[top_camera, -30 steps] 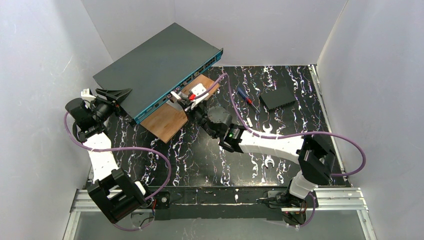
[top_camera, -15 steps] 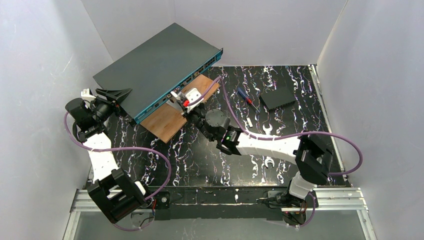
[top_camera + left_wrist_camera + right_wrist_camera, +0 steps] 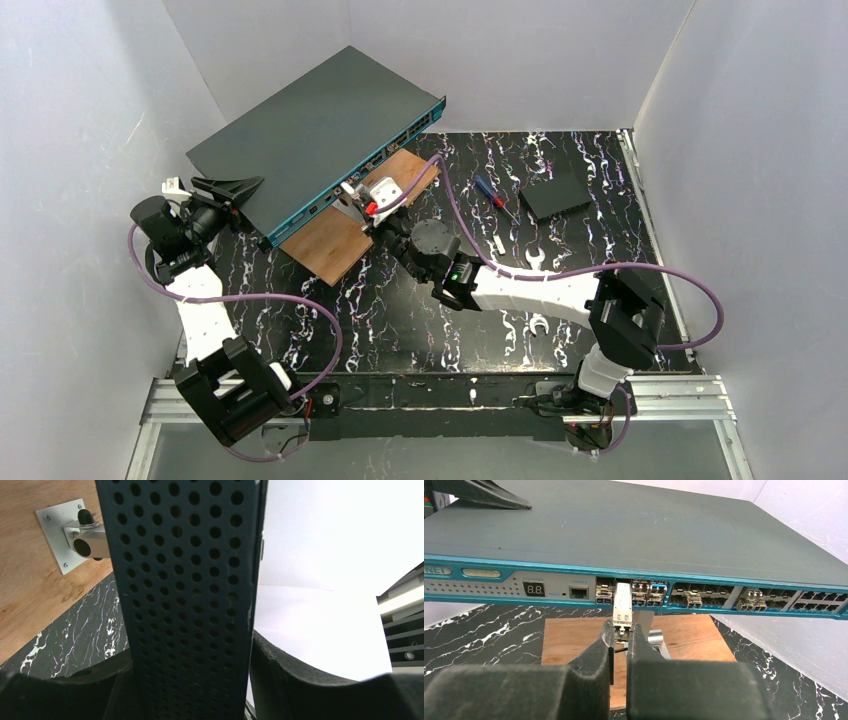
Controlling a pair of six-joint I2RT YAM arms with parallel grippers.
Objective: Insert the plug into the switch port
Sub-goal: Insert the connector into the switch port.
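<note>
One right tool (image 3: 621,628) pinches the plug (image 3: 622,600), tip at the switch (image 3: 624,530) front.

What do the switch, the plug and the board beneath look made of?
The switch looks like painted sheet metal: matte dark grey top, teal front, punched holes on its side. The plug seems bare silvery metal, dull sheen. The board is wood or wood-look laminate, judging by brown grain.
</note>
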